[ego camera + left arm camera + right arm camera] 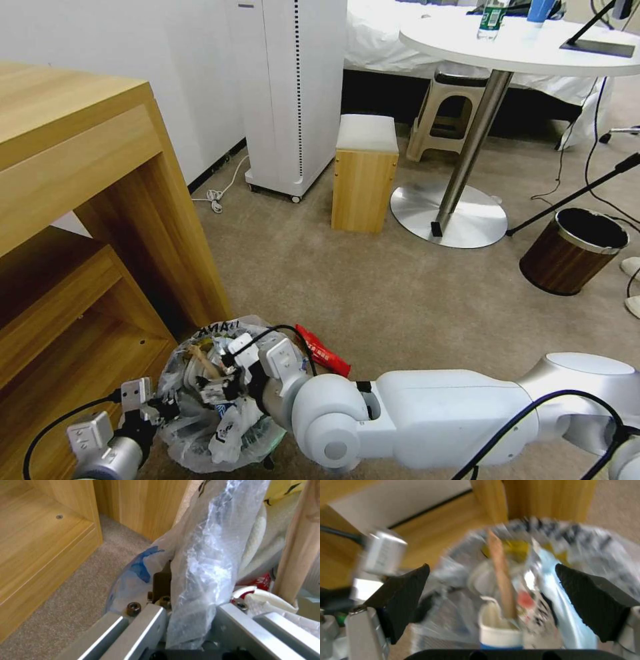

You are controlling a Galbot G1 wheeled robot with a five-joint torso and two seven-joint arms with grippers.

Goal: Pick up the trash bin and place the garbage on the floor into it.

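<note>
While upright, wooden stick (501, 575) binned.

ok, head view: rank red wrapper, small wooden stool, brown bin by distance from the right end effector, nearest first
1. red wrapper: on the carpet just beside the right end effector, which hangs open over the trash bin.
2. small wooden stool: mid-room, ahead.
3. brown bin: far right, about as far; order with the stool is a close call.
</note>
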